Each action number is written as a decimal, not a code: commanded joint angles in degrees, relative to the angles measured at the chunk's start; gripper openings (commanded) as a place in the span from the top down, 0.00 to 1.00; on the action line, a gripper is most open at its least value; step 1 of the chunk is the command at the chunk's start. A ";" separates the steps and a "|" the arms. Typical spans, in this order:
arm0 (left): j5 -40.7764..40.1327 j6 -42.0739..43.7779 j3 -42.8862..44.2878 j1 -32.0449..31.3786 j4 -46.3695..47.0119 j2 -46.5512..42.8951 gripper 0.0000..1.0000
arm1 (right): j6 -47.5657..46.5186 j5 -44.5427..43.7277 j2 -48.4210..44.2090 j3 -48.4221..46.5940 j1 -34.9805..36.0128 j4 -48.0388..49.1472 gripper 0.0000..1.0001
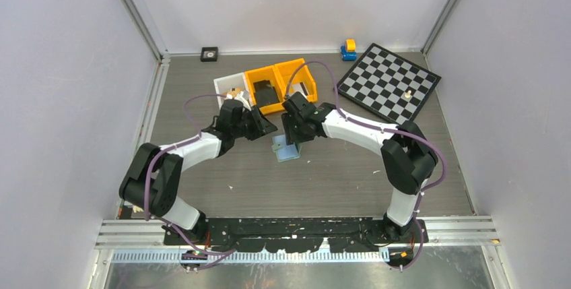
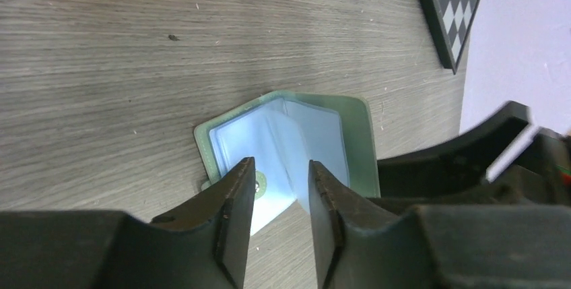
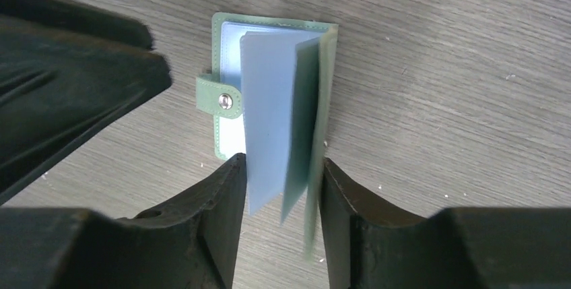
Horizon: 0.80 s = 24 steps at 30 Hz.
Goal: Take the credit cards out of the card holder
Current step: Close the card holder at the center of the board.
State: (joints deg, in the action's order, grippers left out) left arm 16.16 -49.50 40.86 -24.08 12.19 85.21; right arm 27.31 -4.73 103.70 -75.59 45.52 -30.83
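The pale green card holder (image 1: 286, 149) lies open on the wooden table between my two grippers. In the left wrist view the card holder (image 2: 296, 134) shows its light-blue sleeves, and my left gripper (image 2: 281, 180) is open just above its near edge, holding nothing. In the right wrist view the card holder (image 3: 269, 100) has its snap tab (image 3: 222, 100) at the left. Its sleeves and one green cover stand up loosely between the fingers of my open right gripper (image 3: 279, 184). No separate card shows. In the top view the left gripper (image 1: 264, 127) and the right gripper (image 1: 296, 135) sit close together.
Two orange bins (image 1: 279, 83) and a white bin (image 1: 227, 87) stand just behind the grippers. A checkerboard (image 1: 389, 81) with one small piece (image 1: 407, 91) lies at the back right, and a blue-and-yellow toy (image 1: 348, 49) is behind it. A small black square (image 1: 209, 53) sits at the back wall.
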 commanded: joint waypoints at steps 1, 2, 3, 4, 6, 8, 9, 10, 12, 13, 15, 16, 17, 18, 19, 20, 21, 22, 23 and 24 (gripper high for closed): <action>3.97 0.34 3.82 0.26 -1.07 3.65 0.68 | 0.17 2.73 -4.11 0.31 -0.17 3.93 0.54; 4.49 0.30 4.21 0.24 -1.23 4.36 0.72 | 0.31 3.49 -3.78 0.15 -0.17 3.98 0.55; 4.99 0.30 4.45 0.25 -1.28 4.98 0.75 | 0.47 4.98 -3.58 0.15 -0.23 4.31 0.56; 5.23 0.13 4.68 0.30 -1.43 5.57 0.78 | 0.66 7.36 -3.39 0.31 -0.17 5.14 0.56; 4.83 -0.39 4.92 0.26 -1.84 6.36 0.79 | 1.16 11.91 -3.49 1.26 -0.17 7.46 0.55; 4.34 -0.77 4.77 0.26 -1.74 6.67 0.80 | 1.59 14.45 -3.15 1.58 -0.21 8.36 0.55; 4.16 -0.77 4.89 0.30 -1.90 6.72 0.80 | 1.68 14.77 -2.68 1.34 -0.17 8.39 0.55; 3.81 -0.78 4.99 0.34 -2.35 6.68 0.80 | 1.69 14.64 -2.18 1.12 -0.19 8.19 0.55; 3.30 -0.42 4.94 0.47 -2.83 5.96 0.80 | 1.63 14.18 -1.13 0.51 -0.17 7.61 0.55; 2.65 -0.24 4.70 0.51 -3.19 5.27 0.79 | 1.69 14.09 -0.41 0.26 -0.17 7.40 0.54; 1.12 0.19 3.87 0.59 -3.31 3.23 0.79 | 1.70 13.37 1.11 -0.31 -0.17 6.92 0.51; 0.51 0.33 3.49 0.60 -3.12 2.66 0.79 | 1.85 13.20 2.14 -0.71 -0.17 6.73 0.50; -0.04 0.43 3.10 0.57 -2.94 1.75 0.79 | 1.87 13.35 3.19 -1.08 -0.18 6.60 0.49; -0.39 0.49 2.87 0.60 -2.88 1.26 0.79 | 1.94 13.61 4.31 -1.50 -0.18 6.51 0.48; -0.69 0.60 2.71 0.61 -2.91 0.87 0.79 | 1.98 14.00 5.46 -1.97 -0.17 6.37 0.48; -1.12 0.69 2.73 0.61 -3.19 0.51 0.79 | 2.12 14.20 6.51 -2.50 -0.17 6.25 0.48; -1.35 0.67 2.69 0.61 -3.38 0.40 0.79 | 2.31 14.07 7.76 -3.07 -0.17 5.95 0.47; -1.45 0.59 2.52 0.60 -3.09 0.36 0.79 | 2.43 13.64 9.06 -3.64 -0.17 5.02 0.47; -1.23 0.44 2.41 0.61 -2.72 0.58 0.79 | 2.33 13.20 9.91 -4.43 -0.23 4.05 0.47; -0.89 0.33 2.45 0.56 -2.43 0.79 0.79 | 2.31 12.95 10.40 -4.93 -0.17 3.39 0.47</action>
State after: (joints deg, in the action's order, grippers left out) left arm 16.27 -49.39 43.68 -23.86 8.54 87.31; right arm 29.08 8.32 111.85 -76.99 45.32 -25.15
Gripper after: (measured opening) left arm 0.211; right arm 0.524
